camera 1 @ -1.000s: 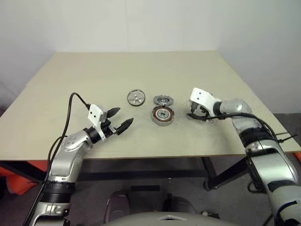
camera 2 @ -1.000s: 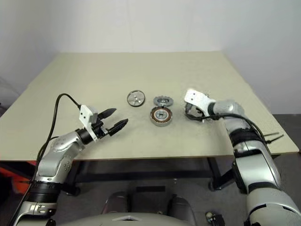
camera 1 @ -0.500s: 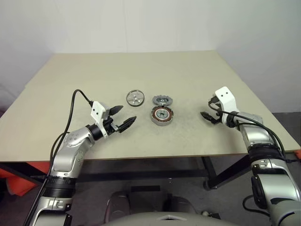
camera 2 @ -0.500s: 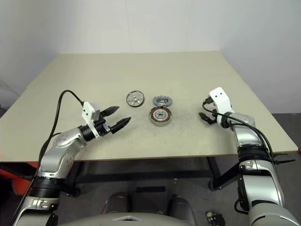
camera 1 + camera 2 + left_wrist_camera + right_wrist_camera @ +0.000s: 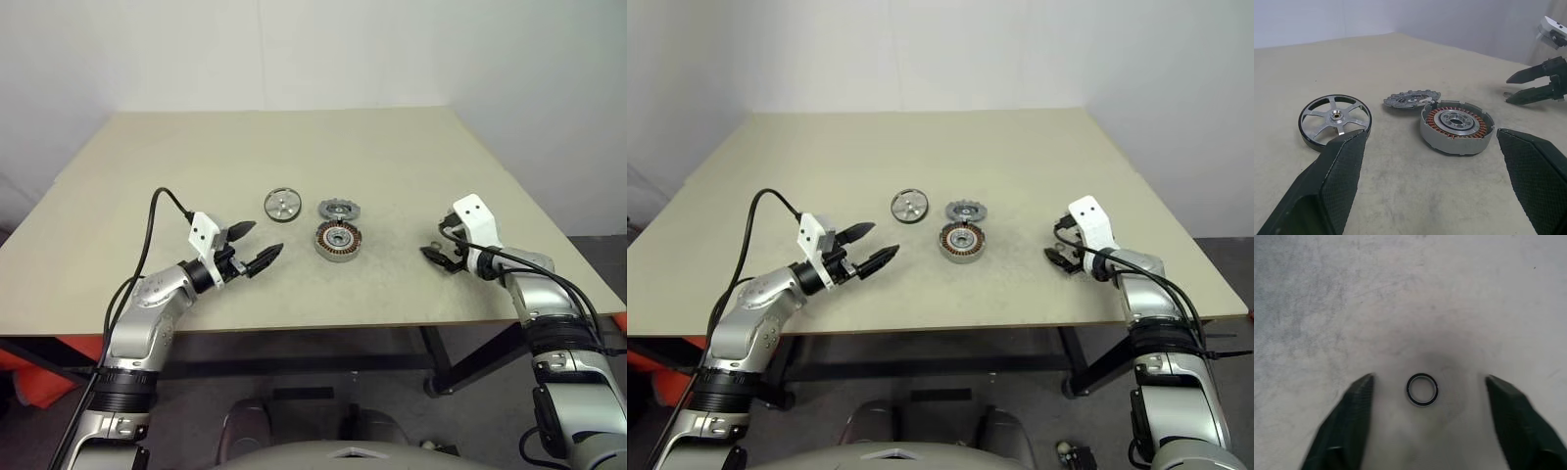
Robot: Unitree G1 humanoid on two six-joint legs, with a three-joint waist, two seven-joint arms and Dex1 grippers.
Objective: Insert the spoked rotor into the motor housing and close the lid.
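The motor housing (image 5: 339, 241), a dark ring with copper windings, sits mid-table. Just behind it lies the notched grey lid (image 5: 339, 208), touching its rim in the left wrist view. The shiny spoked rotor (image 5: 283, 204) lies flat to the lid's left. My left gripper (image 5: 266, 238) hovers open left of the housing, pointing at it, holding nothing. Off to the housing's right, my right gripper (image 5: 436, 251) tilts down at the table with its fingers open. A small dark ring (image 5: 1421, 389) lies on the table between those fingers (image 5: 1359, 399), untouched.
The beige table (image 5: 196, 157) has bare room at the back and along both sides. Its front edge runs close under both forearms, and its right edge is near my right arm. A white wall stands behind the table.
My right gripper has pulled away from the housing, to the right and toward the front edge, and has rolled at the wrist and tipped down. The left arm has kept still.
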